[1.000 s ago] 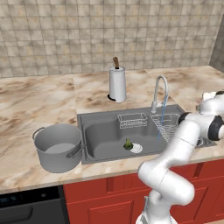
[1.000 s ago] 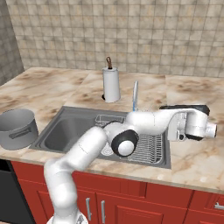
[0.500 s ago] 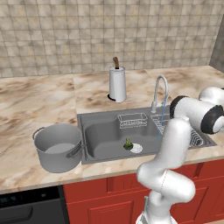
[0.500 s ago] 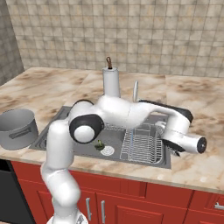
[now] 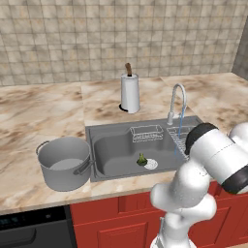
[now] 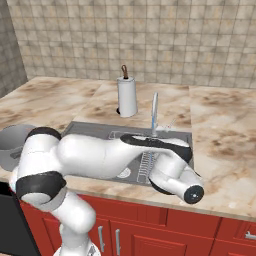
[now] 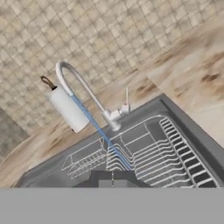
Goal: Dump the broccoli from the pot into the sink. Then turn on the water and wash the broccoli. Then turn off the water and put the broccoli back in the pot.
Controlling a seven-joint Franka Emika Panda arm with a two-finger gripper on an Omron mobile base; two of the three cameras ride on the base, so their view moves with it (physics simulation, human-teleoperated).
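Left base view: you see the broccoli (image 5: 141,159) lying on the floor of the sink (image 5: 116,131), in the left basin, just beside the round drain (image 5: 151,164). The pot (image 5: 64,163) stands upright on the marble counter (image 5: 38,106) at the sink's left edge, its near loop handle reaching toward the sink rim. A thin blue stream of water (image 5: 178,131) falls from the curved chrome faucet (image 5: 175,102) onto the wire racks (image 5: 147,133) in the right part of the sink, well apart from the broccoli. A white paper-towel roll (image 5: 130,93) stands upright behind the sink. The white arm (image 5: 213,155) covers the sink's right end. No brand, label or writing can be read on any item.

Right base view: the arm lies across the front of the sink and hides most of the basin. You can make out the faucet with the water running, the paper-towel roll behind it, and part of the pot's rim at the left edge. No legible markings.

Hand view: the gripper (image 7: 112,179) sits at the bottom with its two dark tips pressed together, clenched on nothing. It looks over the wire racks toward the faucet; the blue stream comes down onto the rack just ahead of the tips. The paper-towel roll appears tilted beyond the faucet, against the tiled wall (image 7: 109,30). No writing visible
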